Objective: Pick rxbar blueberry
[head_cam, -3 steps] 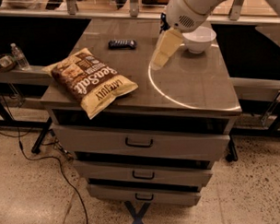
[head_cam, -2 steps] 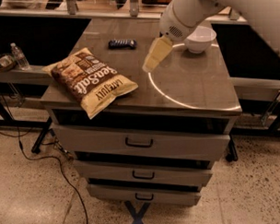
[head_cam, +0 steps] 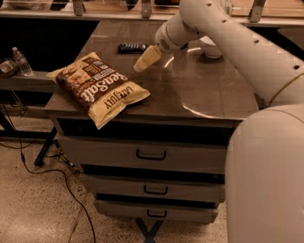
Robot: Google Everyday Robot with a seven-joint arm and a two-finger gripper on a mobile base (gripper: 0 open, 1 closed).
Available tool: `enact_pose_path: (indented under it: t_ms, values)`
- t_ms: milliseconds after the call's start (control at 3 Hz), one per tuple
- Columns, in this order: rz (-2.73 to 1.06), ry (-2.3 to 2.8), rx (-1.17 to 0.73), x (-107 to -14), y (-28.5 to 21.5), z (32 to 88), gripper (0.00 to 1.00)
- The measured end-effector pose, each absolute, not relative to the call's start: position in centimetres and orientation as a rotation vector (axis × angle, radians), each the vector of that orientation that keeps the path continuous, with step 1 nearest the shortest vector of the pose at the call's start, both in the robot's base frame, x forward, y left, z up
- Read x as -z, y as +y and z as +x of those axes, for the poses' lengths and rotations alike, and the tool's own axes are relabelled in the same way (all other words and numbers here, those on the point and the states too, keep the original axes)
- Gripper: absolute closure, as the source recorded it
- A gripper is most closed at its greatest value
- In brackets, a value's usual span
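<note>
The rxbar blueberry (head_cam: 132,46) is a small flat dark bar lying at the far side of the cabinet top (head_cam: 206,91), left of centre. My gripper (head_cam: 144,62) hangs on the end of the white arm, just in front of and slightly right of the bar, low over the surface and pointing down to the left. It holds nothing that I can see. The gripper is apart from the bar.
A large tan-and-brown chip bag (head_cam: 98,88) lies at the near left of the top. A white bowl (head_cam: 209,46) sits at the back right, partly hidden by my arm (head_cam: 240,55). A water bottle (head_cam: 21,60) stands on a shelf at left. Drawers (head_cam: 150,154) below.
The gripper has moved left across the cabinet top, from beside the bowl to just short of the bar. My arm now fills the right foreground.
</note>
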State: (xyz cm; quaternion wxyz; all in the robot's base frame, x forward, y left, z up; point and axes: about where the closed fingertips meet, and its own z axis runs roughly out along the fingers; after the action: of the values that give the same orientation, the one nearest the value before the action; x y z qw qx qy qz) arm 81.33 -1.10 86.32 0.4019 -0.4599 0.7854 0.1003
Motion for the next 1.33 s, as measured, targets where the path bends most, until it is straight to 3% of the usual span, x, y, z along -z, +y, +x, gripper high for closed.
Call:
enact_pose_path:
  t_ms: [1000, 1333]
  values:
    - [-0.72, 1.995, -0.372, -83.9, 0.4, 90.1, 0.0]
    - [-0.677, 1.959, -0.407, -84.0, 1.2, 91.1, 0.18]
